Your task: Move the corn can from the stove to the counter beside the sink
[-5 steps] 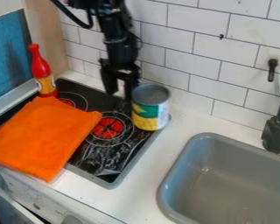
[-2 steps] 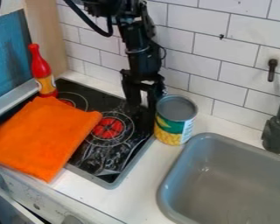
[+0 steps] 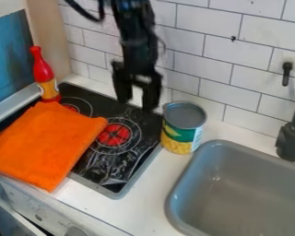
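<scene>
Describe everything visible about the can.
The can is a metal-looking cylinder with a dull grey top and a green-over-yellow label, a pale panel at its right. It stands upright on the white counter, between the black cooktop and the grey sink. The open gripper hangs beside it, not holding it.

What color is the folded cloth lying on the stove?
The cloth is bright orange, seen best in the camera view.

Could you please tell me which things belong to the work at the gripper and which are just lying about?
At work:
gripper, open
can, nearest it, between stove and sink

Lying about:
orange cloth, partly over the stove
red bottle, near the cloth
</scene>
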Controlling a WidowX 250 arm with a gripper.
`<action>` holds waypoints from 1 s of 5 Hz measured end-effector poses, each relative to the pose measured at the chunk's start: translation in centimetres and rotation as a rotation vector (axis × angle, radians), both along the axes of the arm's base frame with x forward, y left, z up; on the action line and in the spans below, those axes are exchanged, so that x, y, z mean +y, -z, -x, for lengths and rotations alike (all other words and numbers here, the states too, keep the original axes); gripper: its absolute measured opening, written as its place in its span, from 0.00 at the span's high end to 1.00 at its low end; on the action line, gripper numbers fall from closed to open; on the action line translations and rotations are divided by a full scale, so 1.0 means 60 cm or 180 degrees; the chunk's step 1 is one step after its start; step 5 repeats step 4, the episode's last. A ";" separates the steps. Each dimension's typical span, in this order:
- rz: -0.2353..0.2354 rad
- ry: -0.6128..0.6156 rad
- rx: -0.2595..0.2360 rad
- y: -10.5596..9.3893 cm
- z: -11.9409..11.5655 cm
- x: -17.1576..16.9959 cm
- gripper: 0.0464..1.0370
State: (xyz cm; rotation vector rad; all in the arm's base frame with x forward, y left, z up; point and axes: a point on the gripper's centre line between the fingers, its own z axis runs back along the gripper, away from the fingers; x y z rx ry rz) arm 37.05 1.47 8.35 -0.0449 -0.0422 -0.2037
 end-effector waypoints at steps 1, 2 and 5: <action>-0.0259 -0.0093 -0.0197 -0.050 0.023 0.020 0.04; -0.0268 -0.0079 -0.0117 -0.072 0.048 0.030 0.04; -0.0261 -0.0382 0.0204 -0.114 0.124 0.070 0.04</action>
